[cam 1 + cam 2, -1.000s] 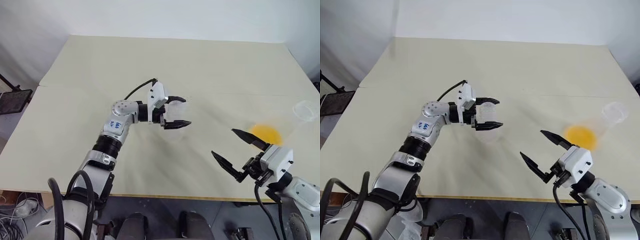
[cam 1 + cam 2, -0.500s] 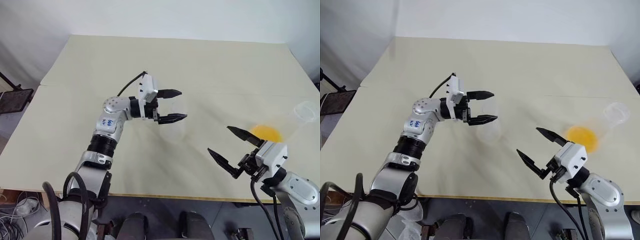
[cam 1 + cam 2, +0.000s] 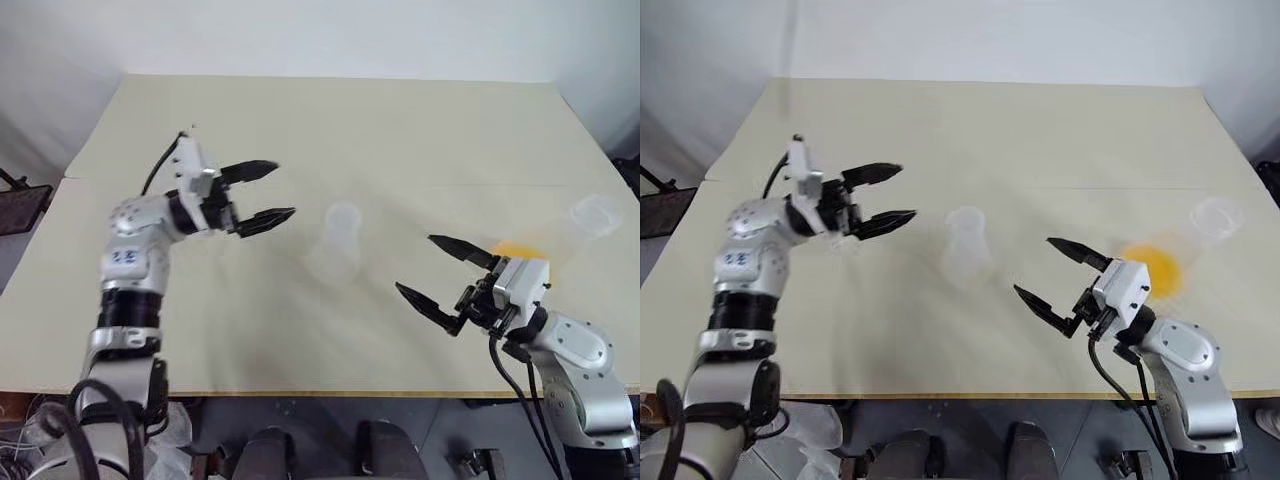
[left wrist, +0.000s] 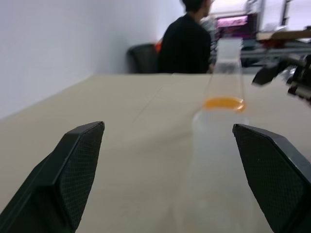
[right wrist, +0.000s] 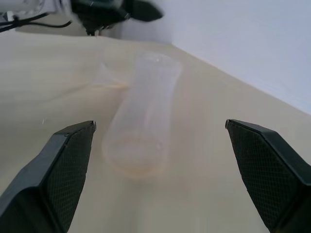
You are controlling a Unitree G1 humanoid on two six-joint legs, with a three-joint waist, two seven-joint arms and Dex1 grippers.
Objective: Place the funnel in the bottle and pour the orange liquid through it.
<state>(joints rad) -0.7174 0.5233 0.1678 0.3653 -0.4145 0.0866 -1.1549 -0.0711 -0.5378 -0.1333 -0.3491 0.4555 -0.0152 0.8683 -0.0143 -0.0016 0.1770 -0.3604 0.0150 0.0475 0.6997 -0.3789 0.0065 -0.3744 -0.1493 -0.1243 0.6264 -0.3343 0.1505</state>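
Observation:
The bottle (image 3: 338, 243), clear and empty, stands upright mid-table. My left gripper (image 3: 283, 190) hangs open well to its left, fingers pointing toward it, holding nothing. A faint clear cone, the funnel (image 5: 108, 75), rests on the table beneath that gripper; its outline is hard to make out. The orange liquid (image 3: 1152, 268) sits in the bottom of a clear flask (image 3: 1214, 216) at the right. My right gripper (image 3: 1032, 267) is open and empty, between the flask and the bottle, just in front of the flask.
The beige table (image 3: 420, 130) has broad bare room at the back and front left. Its front edge runs just below both arms. In the left wrist view a person in black (image 4: 187, 46) sits beyond the table's far side.
My left gripper has drawn away leftward from the bottle it stood around, leaving it upright. The right gripper has edged forward and left toward the bottle. The head view has shifted a little.

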